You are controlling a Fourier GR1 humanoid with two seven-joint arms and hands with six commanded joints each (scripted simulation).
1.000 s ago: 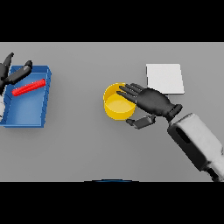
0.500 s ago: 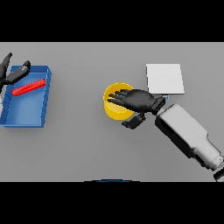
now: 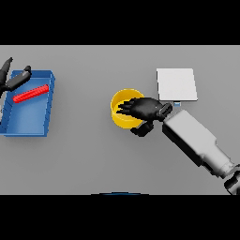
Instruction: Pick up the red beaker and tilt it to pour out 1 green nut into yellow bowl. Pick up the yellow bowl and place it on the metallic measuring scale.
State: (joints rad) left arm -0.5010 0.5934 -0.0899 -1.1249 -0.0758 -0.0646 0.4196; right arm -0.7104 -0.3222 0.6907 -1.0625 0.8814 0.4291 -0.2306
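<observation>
Reaching farther left, the right hand [image 3: 143, 108] now curls over the yellow bowl [image 3: 123, 108] at mid-table, still open around its rim, before the lift toward the scale [image 3: 176, 84] nearby.

Your right arm comes in from the lower right and runs up and to the left, its white and grey forearm lying diagonally, the wrist bent toward the middle of the view. Your right hand [image 3: 144, 108] is palm down with the fingers reaching left, slightly curled and spread; the thumb hangs below them, bent inward. Your left hand [image 3: 11, 78] shows at the far left edge, fingers pointing up and to the right, loosely spread and relaxed.
</observation>
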